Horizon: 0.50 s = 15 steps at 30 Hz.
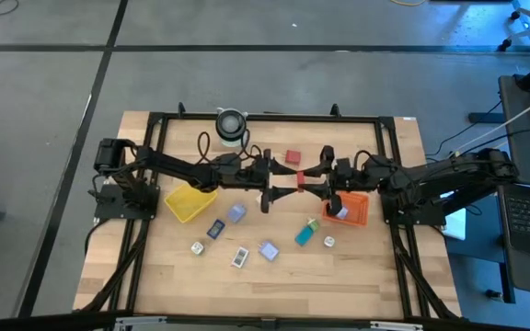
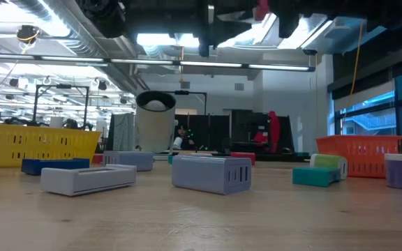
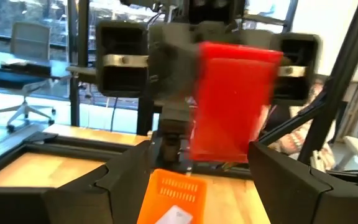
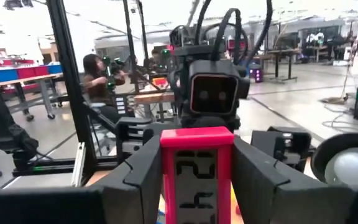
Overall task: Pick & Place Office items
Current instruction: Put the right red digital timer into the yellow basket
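My right gripper is shut on a red office item that has a dark number display, held high over the table's middle. My left gripper faces it from the table's left, open, with a finger on either side of the red item; no touch shows. Other office items lie flat on the wood: a red one, a teal one, pale blue ones, a dark blue one and white ones. My right gripper pinches the red item's two long side faces between its two fingers. The fingers come level from the table's right side and hold the upright item at their tips. It is lifted clear of the table, display toward my right gripper, its back toward my left gripper.
A yellow tray sits under the left arm. An orange tray with a white piece in it sits under the right arm. A round white-and-grey cylinder stands at the far edge. A black frame borders the table.
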{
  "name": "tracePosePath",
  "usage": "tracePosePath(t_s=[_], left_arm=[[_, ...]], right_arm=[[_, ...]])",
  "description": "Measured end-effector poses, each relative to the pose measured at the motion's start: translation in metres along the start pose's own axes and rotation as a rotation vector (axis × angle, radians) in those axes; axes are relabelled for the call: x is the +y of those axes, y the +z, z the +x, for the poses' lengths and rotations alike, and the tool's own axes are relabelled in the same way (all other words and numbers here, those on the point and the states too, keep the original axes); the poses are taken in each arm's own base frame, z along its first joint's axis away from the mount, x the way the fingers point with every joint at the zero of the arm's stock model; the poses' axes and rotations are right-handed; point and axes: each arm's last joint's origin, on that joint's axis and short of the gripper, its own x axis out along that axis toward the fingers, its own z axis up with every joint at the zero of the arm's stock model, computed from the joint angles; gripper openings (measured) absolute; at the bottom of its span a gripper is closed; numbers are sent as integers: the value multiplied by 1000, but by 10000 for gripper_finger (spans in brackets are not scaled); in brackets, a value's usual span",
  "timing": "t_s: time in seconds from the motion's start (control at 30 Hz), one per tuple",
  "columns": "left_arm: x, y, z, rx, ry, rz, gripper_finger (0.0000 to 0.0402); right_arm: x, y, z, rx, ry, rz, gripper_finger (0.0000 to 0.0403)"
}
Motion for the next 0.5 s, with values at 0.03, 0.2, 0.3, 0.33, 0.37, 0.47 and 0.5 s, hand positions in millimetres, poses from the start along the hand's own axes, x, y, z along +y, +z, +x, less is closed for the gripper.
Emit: tracePosePath(t_s=[0.03, 0.2, 0.3, 0.33, 0.37, 0.47, 0.5], left_arm=[[0, 0, 0, 6, 11, 5, 260], [2, -1, -1, 19, 21, 6, 260], [2, 0, -1, 14, 5, 5, 260], [2, 0, -1, 12, 1, 3, 261], [1, 0, -1, 8, -6, -2, 262], [0, 1, -1, 8, -59, -32, 268], [-1, 1, -1, 10, -72, -41, 271]], right_arm=[[0, 0, 0, 4, 3, 5, 152], [1, 0, 0, 4, 8, 12, 152], [1, -1, 1, 6, 8, 12, 152], [1, -1, 1, 6, 7, 12, 152], [1, -2, 1, 7, 8, 12, 152], [1, -2, 1, 14, 4, 4, 152], [1, -2, 1, 13, 3, 3, 152]])
